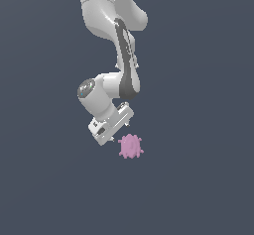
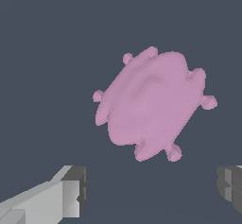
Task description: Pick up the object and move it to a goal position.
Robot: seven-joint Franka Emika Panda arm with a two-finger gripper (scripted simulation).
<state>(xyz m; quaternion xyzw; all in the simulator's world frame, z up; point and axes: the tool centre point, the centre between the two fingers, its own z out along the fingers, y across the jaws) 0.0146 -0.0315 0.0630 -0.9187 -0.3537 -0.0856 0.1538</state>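
Your gripper hangs wide open with nothing in it, tilted, just to the exterior view's left of the object and a little above it. In the wrist view both fingertips show with the pink blob lying beyond the gap, not yet between them. You can expect it to be light and rigid, matte enough not to slip, though that is a guess from its look. Take it across the narrow waist of the body, pads on the smooth flanks between the stubby knobs, since a knob under a pad could twist it. The floor is flat, plain grey and bare around it, and no goal marker is visible
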